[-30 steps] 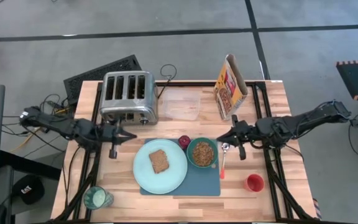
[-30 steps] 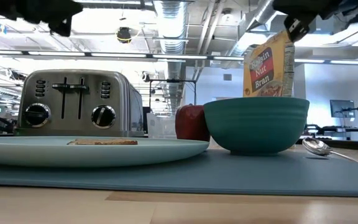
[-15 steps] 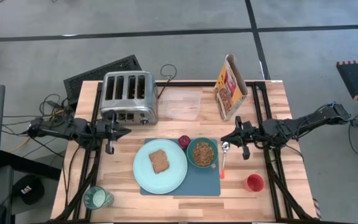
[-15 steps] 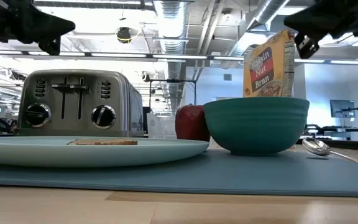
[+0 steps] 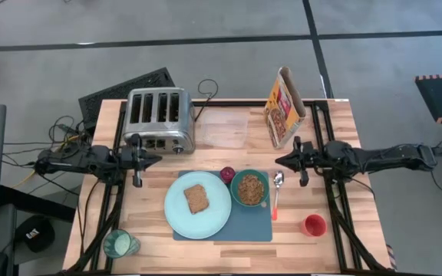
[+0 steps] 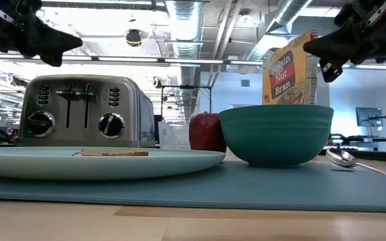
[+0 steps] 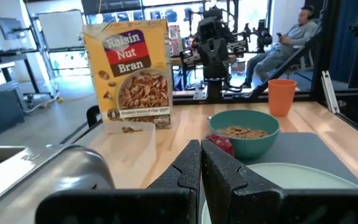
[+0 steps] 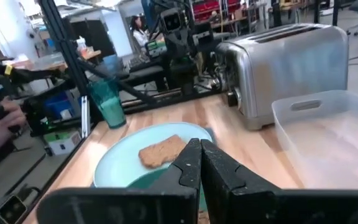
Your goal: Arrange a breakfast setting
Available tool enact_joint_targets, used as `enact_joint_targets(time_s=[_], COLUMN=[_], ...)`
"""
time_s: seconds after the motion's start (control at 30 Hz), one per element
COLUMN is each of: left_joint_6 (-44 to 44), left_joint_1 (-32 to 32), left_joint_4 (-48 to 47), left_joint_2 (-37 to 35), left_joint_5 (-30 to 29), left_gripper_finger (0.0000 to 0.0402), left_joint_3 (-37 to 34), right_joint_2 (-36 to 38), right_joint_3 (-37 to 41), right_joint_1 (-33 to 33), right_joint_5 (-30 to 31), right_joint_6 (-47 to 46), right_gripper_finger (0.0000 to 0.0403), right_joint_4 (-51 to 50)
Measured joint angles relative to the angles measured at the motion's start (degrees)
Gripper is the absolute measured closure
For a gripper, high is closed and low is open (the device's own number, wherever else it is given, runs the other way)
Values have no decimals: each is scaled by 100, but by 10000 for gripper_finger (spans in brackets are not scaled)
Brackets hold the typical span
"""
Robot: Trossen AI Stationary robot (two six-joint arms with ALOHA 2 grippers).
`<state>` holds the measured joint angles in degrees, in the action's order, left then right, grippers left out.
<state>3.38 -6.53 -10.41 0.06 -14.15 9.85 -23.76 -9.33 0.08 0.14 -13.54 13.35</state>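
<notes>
Slate-blue mat point(image 5: 236, 227) at lower centre of the high view, mint plate point(image 5: 198, 204) with toast point(image 5: 196, 198) on its left part, red fruit point(image 5: 227, 175) touching green bowl point(image 5: 249, 188), spoon point(image 5: 276, 195) along its right edge, left gripper point(image 5: 156, 160) left of the plate, jaws together, empty, right gripper point(image 5: 279, 161) above the spoon, jaws together, empty.

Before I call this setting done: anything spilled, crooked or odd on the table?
Nothing stands out. The brown toast slice lies flat on the pale mint round plate, cereal stays inside the green bowl, the small dark red fruit sits beside it, and the red-handled spoon lies straight along the slate-blue mat's right edge.
</notes>
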Motion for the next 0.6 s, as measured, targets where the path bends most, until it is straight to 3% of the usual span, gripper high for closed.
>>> enact_joint_targets(time_s=[0.23, 0.37, 0.6], left_joint_6=[-287, -322, -378], left_joint_1=[3, 3, 1], left_joint_4=[12, 758, 1121], left_joint_2=[3, 6, 4], left_joint_5=[56, 596, 842], left_gripper_finger=[401, 401, 401], left_joint_3=[-15, -428, -842], right_joint_2=[879, 1297, 1681], right_joint_3=[33, 29, 75], right_joint_1=[-47, -47, 57], right_joint_5=[100, 190, 149], right_joint_6=[-14, 9, 35], right_gripper_finger=[384, 373, 383], right_joint_4=[-765, -941, -1165])
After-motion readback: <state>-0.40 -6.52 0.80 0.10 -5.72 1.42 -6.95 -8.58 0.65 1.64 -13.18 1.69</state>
